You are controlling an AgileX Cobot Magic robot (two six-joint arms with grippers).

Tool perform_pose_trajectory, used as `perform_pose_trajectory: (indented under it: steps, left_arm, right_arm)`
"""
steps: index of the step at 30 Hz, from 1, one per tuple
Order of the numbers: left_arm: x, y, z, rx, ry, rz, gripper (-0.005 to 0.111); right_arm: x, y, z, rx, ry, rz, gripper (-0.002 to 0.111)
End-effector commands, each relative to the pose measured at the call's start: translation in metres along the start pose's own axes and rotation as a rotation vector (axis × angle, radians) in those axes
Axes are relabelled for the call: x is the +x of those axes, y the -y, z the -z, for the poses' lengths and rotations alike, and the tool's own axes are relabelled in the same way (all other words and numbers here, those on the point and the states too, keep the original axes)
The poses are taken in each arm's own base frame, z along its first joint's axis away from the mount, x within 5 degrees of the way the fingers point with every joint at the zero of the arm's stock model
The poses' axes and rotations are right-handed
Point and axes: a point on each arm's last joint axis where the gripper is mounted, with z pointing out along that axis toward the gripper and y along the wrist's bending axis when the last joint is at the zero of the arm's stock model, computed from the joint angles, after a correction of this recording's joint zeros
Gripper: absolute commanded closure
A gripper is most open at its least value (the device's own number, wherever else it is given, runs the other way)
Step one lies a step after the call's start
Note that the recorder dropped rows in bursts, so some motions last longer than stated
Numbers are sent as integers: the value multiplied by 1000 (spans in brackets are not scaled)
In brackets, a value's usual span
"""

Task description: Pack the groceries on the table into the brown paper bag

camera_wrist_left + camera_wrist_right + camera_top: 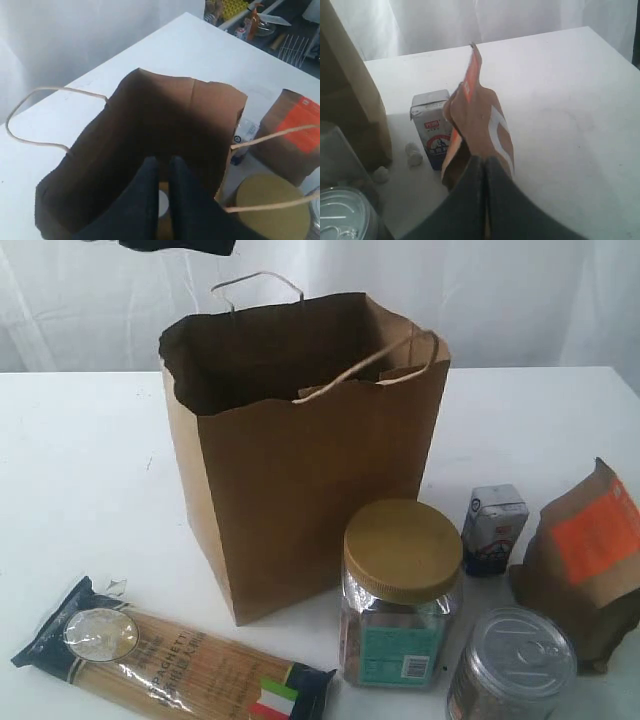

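Observation:
The brown paper bag [300,480] stands open in the middle of the table [80,460]. In front of it lie the spaghetti pack [170,655], the gold-lidded jar [402,590] and the silver tin can [512,665]. To the right stand the small white-blue carton [493,528] and the brown pouch with the orange label [585,560]. My left gripper [164,160] hangs over the bag's mouth [190,85], fingers nearly together with nothing between them. A small white round thing [162,202] shows below them inside the bag. My right gripper [484,161] is shut, well clear of the pouch [475,110] and the carton [432,130].
The bag's cord handles [260,282] stick up and sag across its opening. Two small white lumps [413,154] lie on the table beside the carton. Shelves with clutter [250,15] stand beyond the table's right edge. White curtains hang behind.

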Motion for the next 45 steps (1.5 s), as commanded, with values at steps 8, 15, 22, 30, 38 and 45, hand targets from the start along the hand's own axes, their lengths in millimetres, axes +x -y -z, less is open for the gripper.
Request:
perform_pose_trajectory:
  steps: [8, 15, 22, 30, 38, 45]
  left_arm:
    - [10, 17, 84, -51, 181, -32, 107]
    - [54, 21, 99, -94, 303, 17, 107]
    - [119, 28, 100, -97, 270, 62, 107]
    - [168, 35, 97, -55, 297, 181, 107]
    - [187, 39, 107, -46, 327, 185, 107]
    - [202, 43, 117, -53, 367, 154, 107]
  right_arm:
    - [0, 0, 0, -1, 14, 1, 108]
    - [0, 0, 0, -1, 14, 1, 108]
    - [0, 0, 0, -1, 14, 1, 108]
    - [0, 0, 0, -1, 14, 1, 108]
    - [0, 0, 0, -1, 14, 1, 108]
    - [0, 0, 0, -1, 14, 1, 108]
